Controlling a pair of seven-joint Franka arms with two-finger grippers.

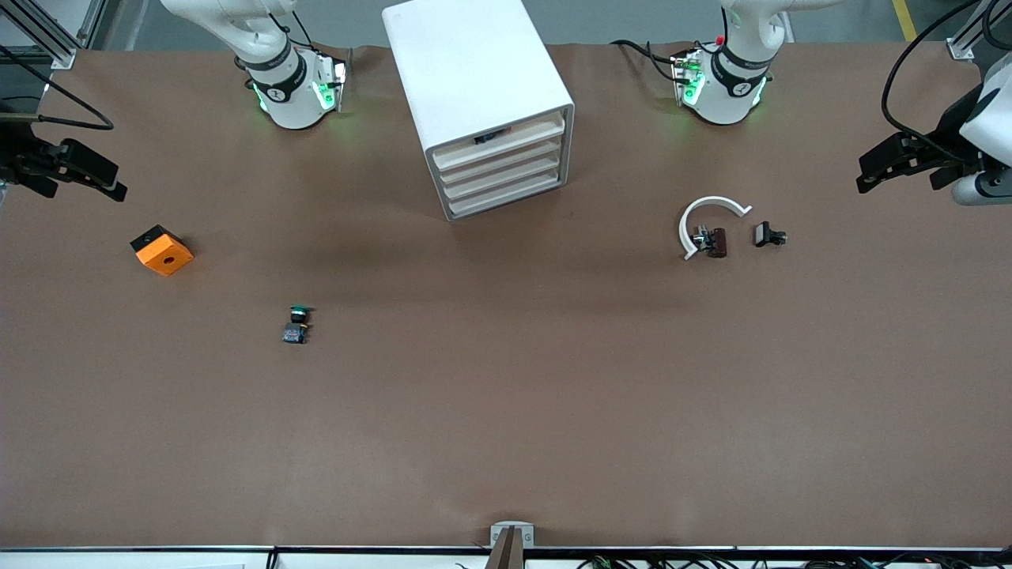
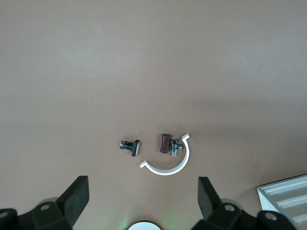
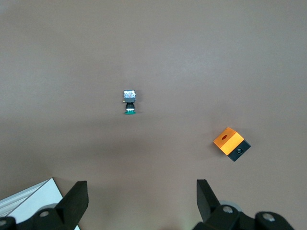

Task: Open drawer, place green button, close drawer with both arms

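Observation:
The white cabinet [image 1: 482, 95] stands between the two arms' bases. Its stacked cream-fronted drawers [image 1: 502, 170] are all pushed in, and a small dark thing shows at the top drawer's upper edge. The button [image 1: 297, 324] lies on the brown table, nearer to the front camera than the cabinet and toward the right arm's end. It also shows in the right wrist view [image 3: 129, 102]. My right gripper [image 1: 107, 180] hangs open and empty over that end of the table [image 3: 142, 188]. My left gripper [image 1: 870, 174] hangs open and empty over the left arm's end [image 2: 144, 184].
An orange cube [image 1: 161, 250] with a hole lies near the right gripper. A white curved arc with a dark brown part [image 1: 708, 233] and a small black part [image 1: 768, 235] lie toward the left arm's end. The cabinet's corner [image 2: 288, 196] shows in the left wrist view.

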